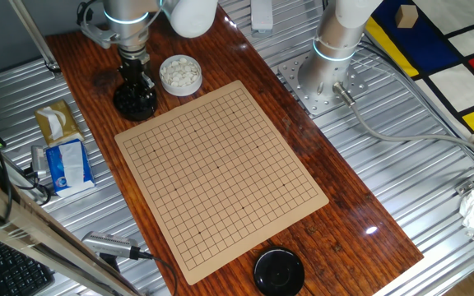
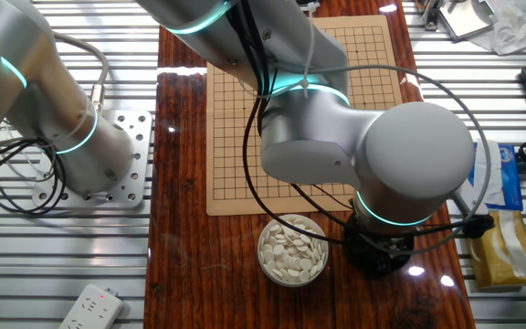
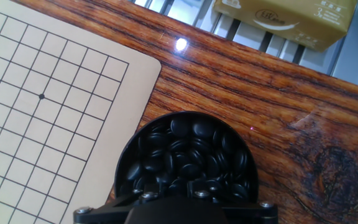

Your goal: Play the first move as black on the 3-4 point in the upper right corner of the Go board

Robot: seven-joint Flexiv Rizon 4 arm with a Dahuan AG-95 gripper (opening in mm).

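Hovering over a black bowl [image 1: 134,102] beside the Go board [image 1: 220,177], the gripper [image 1: 136,76] hangs at the table's [image 1: 360,222] far end; a bowl of white stones [image 1: 179,74] sits just beside, a black lid [image 1: 279,271] at the near end.

Other fixed view: arm hides the gripper; white stones [image 2: 292,249] visible.

Hand view: black stones [image 3: 188,152] fill the bowl; board corner [image 3: 143,65] adjacent, empty. Finger state: cannot tell.

Fingers [image 3: 174,202] buried among stones, grip unclear.
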